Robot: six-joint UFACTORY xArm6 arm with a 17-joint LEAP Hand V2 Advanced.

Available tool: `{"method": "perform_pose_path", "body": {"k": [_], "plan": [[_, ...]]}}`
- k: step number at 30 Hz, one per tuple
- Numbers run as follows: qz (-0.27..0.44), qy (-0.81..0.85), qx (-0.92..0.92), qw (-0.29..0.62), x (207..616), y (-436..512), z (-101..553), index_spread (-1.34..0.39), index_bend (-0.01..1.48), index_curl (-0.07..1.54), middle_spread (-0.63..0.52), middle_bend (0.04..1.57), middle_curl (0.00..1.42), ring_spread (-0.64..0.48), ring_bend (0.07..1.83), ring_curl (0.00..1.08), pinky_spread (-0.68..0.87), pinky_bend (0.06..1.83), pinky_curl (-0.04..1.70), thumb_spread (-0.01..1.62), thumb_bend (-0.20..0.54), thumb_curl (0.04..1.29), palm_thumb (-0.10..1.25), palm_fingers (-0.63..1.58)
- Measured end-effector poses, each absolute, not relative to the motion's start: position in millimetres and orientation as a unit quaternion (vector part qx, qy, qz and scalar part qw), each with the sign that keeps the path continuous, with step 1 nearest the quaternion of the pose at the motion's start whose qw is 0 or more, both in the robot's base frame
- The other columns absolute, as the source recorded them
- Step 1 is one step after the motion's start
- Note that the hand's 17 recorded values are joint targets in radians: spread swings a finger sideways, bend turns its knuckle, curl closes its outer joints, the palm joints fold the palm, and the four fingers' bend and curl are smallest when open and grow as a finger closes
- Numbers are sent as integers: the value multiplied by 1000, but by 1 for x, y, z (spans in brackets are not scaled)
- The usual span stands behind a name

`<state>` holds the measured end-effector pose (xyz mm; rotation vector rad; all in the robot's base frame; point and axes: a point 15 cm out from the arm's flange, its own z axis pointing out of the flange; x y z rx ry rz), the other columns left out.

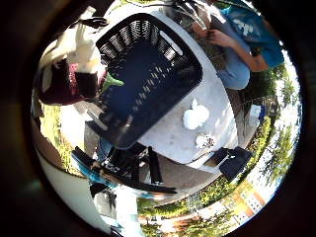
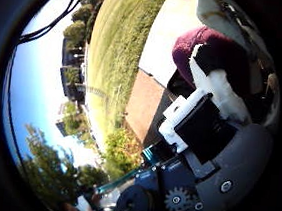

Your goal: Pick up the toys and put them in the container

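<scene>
A dark slatted basket [image 1: 193,58] stands on a grey table [image 1: 170,143]. My hand [image 1: 83,48] hovers beside the basket's rim, its white fingers [image 2: 218,90] curled round a maroon plush toy [image 2: 213,48] with a green part [image 1: 112,81]. The toy hangs at the basket's edge, above the table. A white plush toy [image 1: 195,117] lies on the table past the basket. A smaller pale, speckled toy [image 1: 204,141] lies a little beyond it, near the table's edge. The inside of the basket looks dark and I see nothing in it.
A person in blue [image 1: 242,47] sits at one side of the table, hands near its edge. A dark object [image 1: 234,163] lies by the table's corner. Dark frame parts [image 1: 131,168] stand beside the table. Grass [image 2: 119,48] and paving [image 2: 143,103] surround it.
</scene>
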<state>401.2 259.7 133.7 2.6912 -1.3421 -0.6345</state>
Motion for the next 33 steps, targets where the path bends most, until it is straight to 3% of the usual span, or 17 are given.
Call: {"method": "perform_pose_path", "body": {"k": [2,6,10,15,24,33], "plan": [[-206,-437,875,41,404,250,130,-822,238,1268,-60,753,693,119,1227,624,286,1306,718,1111,-32,675,824,-151],[-199,-436,875,63,406,228,129,-733,124,1059,-5,482,537,213,913,454,364,1118,579,1097,-32,639,812,-210],[-206,-435,870,106,398,190,140,-633,88,868,43,339,455,257,719,363,404,952,489,1088,-36,602,794,-192],[-179,-466,858,122,416,108,181,-515,89,667,66,279,413,267,615,319,425,794,406,1090,-33,560,774,-97],[-110,-557,806,169,426,-91,215,-282,133,483,35,275,396,238,552,302,433,660,324,1092,-37,493,723,37],[-120,-608,755,215,409,-233,129,-188,120,361,60,236,383,235,478,298,426,646,301,1077,-35,433,692,-18]]}}
